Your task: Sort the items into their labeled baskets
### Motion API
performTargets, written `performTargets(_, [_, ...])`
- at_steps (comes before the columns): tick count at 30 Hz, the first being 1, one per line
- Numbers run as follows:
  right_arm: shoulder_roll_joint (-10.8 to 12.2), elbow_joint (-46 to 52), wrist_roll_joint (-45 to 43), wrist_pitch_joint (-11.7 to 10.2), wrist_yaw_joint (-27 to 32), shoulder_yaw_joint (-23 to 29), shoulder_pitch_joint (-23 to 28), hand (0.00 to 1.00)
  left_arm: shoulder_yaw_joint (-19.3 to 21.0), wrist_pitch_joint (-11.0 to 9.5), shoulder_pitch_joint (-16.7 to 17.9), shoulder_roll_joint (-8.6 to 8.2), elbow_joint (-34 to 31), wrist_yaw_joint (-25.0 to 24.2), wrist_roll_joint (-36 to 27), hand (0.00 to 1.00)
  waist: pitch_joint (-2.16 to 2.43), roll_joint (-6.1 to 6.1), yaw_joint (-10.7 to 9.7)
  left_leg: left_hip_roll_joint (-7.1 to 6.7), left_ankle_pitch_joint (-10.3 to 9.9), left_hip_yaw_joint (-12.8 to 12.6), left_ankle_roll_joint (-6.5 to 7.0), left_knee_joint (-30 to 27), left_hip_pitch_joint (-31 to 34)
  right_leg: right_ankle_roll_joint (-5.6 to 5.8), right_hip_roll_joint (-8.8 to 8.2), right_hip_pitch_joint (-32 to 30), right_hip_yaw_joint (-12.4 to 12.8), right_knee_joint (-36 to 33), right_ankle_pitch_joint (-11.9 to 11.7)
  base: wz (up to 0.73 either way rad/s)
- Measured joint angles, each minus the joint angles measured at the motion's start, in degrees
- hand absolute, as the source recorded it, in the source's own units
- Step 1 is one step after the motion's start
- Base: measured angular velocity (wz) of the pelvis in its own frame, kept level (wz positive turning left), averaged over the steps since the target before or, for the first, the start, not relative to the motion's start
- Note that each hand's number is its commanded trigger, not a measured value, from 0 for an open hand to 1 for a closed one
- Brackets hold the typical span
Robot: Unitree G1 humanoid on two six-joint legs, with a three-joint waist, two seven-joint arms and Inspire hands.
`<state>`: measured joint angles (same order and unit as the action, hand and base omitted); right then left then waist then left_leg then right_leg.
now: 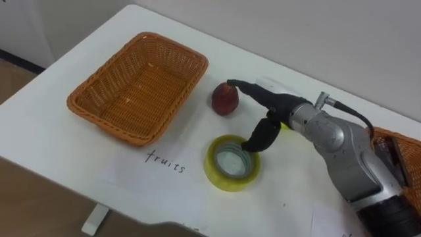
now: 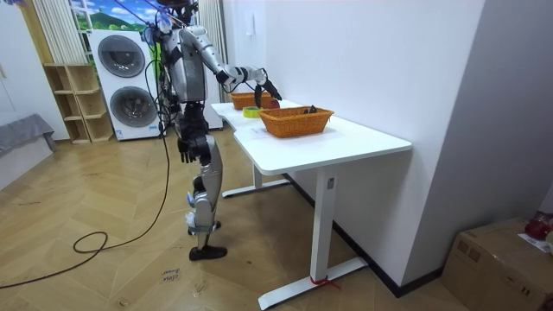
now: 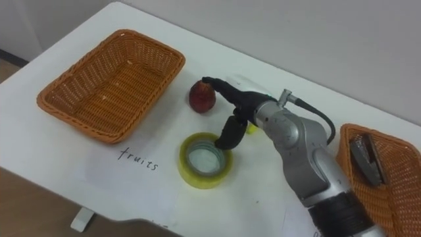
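Red apple (image 1: 224,99) is seen on table (image 1: 39,131) beside wicker basket (image 1: 138,85) marked by handwritten "fruits" label (image 1: 164,161), yellow tape roll (image 1: 231,163) close by. Right hand (image 1: 277,105) is held with fingers outstretched, tips at apple; left hand (image 2: 186,149) is hung at hip, state unreadable

Two head eyes close above the table (image 1: 46,138), room camera farther off, same table

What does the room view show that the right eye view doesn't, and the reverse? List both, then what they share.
Room view: stacked washing machines, a wooden shelf, a cardboard box, the left hand hanging at the hip. Right eye view: handwritten "fruits". Both: a red apple at the right hand's fingers, white table, empty left basket, right basket, yellow tape roll, right hand.
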<state>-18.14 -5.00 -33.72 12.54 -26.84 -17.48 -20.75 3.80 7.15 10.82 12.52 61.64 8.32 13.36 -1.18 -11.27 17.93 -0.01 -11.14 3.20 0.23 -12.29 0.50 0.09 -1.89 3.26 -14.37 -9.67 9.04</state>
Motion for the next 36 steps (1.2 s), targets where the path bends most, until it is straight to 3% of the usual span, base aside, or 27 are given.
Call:
performTargets(23, [0.2, 2.8, -1.2, 0.0, 1.7, -3.9, 0.6, 0.00, 0.4, 0.6, -0.7, 0.25, 0.2, -0.1, 0.3, 0.00, 0.00, 0.00, -0.2, 0.09, 0.0, 0.2, -0.10, 0.6, 0.1, 0.00, 0.08, 0.0, 0.0, 0.0, 0.0, 0.00])
performTargets(36, [1.7, 5.3, -6.7, 0.1, 1.7, -3.9, 2.4, 0.00, 0.4, 0.5, -1.3, 0.28, 0.2, 0.1, 1.0, 0.00, 0.06, 0.41, -0.2, 0.09, 0.0, 0.0, -0.11, 0.6, 0.1, 0.00, 0.13, 0.0, 0.0, 0.0, 0.0, 0.00])
